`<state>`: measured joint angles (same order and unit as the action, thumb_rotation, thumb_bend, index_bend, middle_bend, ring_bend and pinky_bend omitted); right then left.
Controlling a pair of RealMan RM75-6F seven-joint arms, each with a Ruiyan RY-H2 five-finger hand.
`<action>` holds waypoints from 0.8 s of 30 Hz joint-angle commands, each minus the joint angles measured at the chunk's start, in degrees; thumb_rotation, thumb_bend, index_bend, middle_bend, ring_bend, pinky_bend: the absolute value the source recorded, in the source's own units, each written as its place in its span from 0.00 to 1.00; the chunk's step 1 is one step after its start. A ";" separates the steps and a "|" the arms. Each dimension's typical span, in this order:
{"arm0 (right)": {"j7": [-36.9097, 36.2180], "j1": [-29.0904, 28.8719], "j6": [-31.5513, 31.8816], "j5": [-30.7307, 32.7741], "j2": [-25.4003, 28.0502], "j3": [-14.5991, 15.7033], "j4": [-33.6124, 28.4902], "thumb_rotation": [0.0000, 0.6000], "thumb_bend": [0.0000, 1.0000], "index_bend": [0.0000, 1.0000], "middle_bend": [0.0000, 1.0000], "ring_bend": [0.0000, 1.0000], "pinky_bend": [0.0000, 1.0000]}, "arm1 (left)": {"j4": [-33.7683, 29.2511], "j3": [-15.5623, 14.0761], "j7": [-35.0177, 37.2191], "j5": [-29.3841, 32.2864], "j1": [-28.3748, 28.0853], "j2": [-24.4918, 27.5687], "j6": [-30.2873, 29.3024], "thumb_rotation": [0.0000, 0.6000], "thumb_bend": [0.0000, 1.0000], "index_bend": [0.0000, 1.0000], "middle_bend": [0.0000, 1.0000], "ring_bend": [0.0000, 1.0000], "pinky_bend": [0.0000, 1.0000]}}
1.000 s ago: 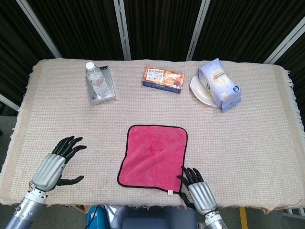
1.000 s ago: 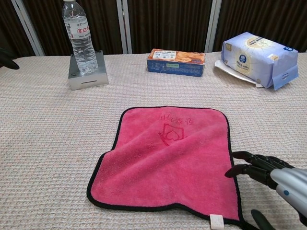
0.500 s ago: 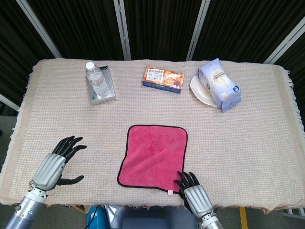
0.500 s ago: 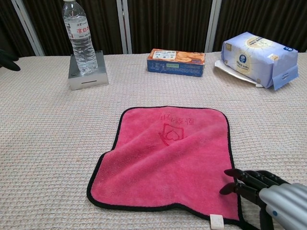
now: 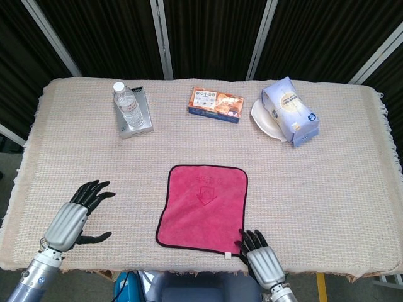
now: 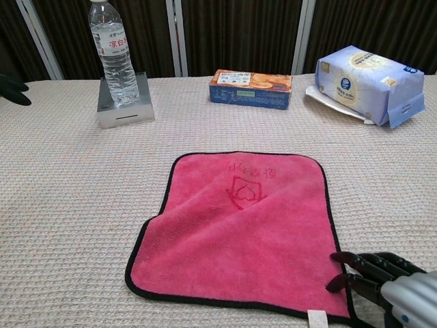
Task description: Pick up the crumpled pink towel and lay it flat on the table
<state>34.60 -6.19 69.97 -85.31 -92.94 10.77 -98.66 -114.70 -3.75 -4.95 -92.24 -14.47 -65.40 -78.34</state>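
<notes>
— Where's the towel [image 5: 203,207]?
— Spread flat on the counter [image 5: 327,182], near its front edge. The right hand [image 5: 259,256] sits at its near right corner, fingers [image 6: 355,262] partly closed, pinching it.
— And the left hand [image 5: 74,216]?
— Well apart to the left, fingers spread and empty.
— How does it look?
— Pink, black-edged, a crest in the middle (one soft crease). Behind: bottle [image 5: 128,106] on a metal box [image 5: 139,124], tissue pack [image 5: 290,112] on a plate [image 5: 259,117].
</notes>
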 commanded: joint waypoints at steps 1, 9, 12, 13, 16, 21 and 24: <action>-0.08 0.16 0.04 -0.11 0.25 0.25 0.09 1.00 1.00 0.28 0.00 0.00 0.00 | 0.03 0.06 -0.06 0.00 0.05 -0.06 0.13 1.00 0.05 0.19 0.06 0.00 0.02; 0.28 0.61 0.53 -0.40 1.07 0.71 0.23 1.00 1.00 0.29 0.00 0.00 0.00 | -0.01 0.36 -0.03 0.11 0.26 -0.12 0.27 1.00 0.05 0.19 0.06 0.00 0.02; 0.30 0.82 0.74 -0.37 1.50 0.79 0.15 1.00 1.00 0.29 0.00 0.00 0.00 | -0.02 0.46 0.00 -0.03 0.34 -0.11 0.31 1.00 0.05 0.19 0.06 0.00 0.02; 0.27 0.87 0.84 -0.44 1.61 0.77 0.19 1.00 1.00 0.29 0.00 0.00 0.00 | -0.05 0.48 -0.01 -0.12 0.38 -0.10 0.30 1.00 0.05 0.19 0.06 0.00 0.02; 0.06 0.99 0.93 -0.28 2.02 0.66 0.11 1.00 1.00 0.29 0.00 0.00 0.00 | -0.08 0.49 -0.02 -0.29 0.48 -0.11 0.36 1.00 0.05 0.19 0.06 0.00 0.02; 0.15 1.16 1.28 -0.53 2.68 0.60 -0.16 1.00 1.00 0.29 0.00 0.00 0.00 | -0.07 0.61 0.00 -0.32 0.60 -0.13 0.50 1.00 0.05 0.19 0.06 0.00 0.02; 0.06 1.20 1.30 -0.18 2.91 0.22 -0.08 1.00 1.00 0.29 0.00 0.00 0.00 | -0.07 0.60 -0.09 -0.50 0.66 -0.17 0.59 1.00 0.05 0.19 0.06 0.00 0.02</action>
<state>34.70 -5.00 71.28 -85.57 -90.08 11.07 -98.77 -114.76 -3.14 -5.04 -92.73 -13.81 -65.57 -77.75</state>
